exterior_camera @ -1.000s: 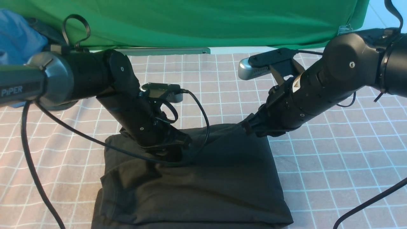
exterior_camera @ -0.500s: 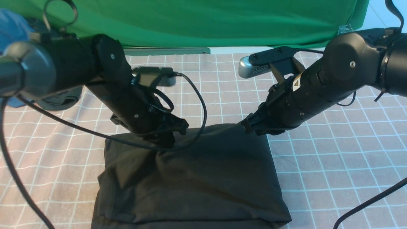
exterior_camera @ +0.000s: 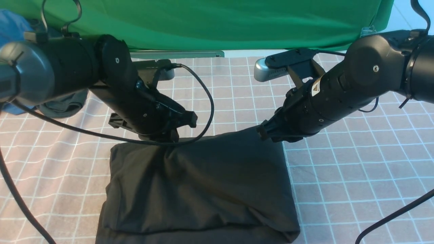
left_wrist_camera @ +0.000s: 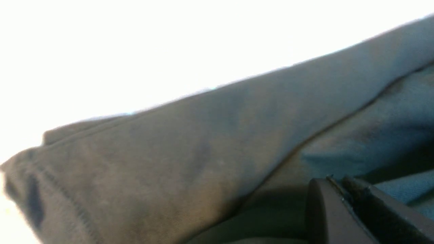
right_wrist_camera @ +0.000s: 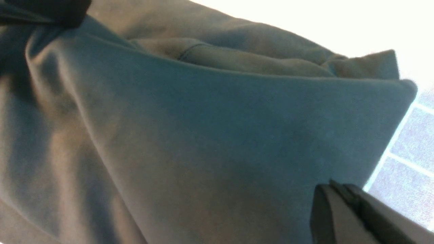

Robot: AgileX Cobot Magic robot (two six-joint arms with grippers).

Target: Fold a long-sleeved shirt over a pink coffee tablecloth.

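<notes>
The black long-sleeved shirt [exterior_camera: 203,183] lies folded into a thick rectangle on the pink grid tablecloth [exterior_camera: 339,169], near the front edge. My left gripper [exterior_camera: 169,137] is shut on the shirt's far left edge, and fabric rises to it in a small peak. My right gripper [exterior_camera: 262,132] is shut on the far right corner, lifted slightly off the cloth. In the left wrist view the closed gripper [left_wrist_camera: 335,181] sits in folds of the shirt [left_wrist_camera: 203,152]. In the right wrist view the gripper [right_wrist_camera: 334,186] pinches the shirt [right_wrist_camera: 203,135] beside the tablecloth [right_wrist_camera: 413,135]. The chest print is hidden.
A green cloth [exterior_camera: 220,23] hangs along the back. A blue garment [exterior_camera: 10,23] and a dark grey garment [exterior_camera: 64,105] lie at the far left. The left arm's cable [exterior_camera: 203,88] loops over the shirt's far edge, and another cable [exterior_camera: 396,213] crosses the front right.
My left gripper has moved back and up, away from me, pulling the shirt's top layer up into slanting folds. My right gripper has shifted only slightly.
</notes>
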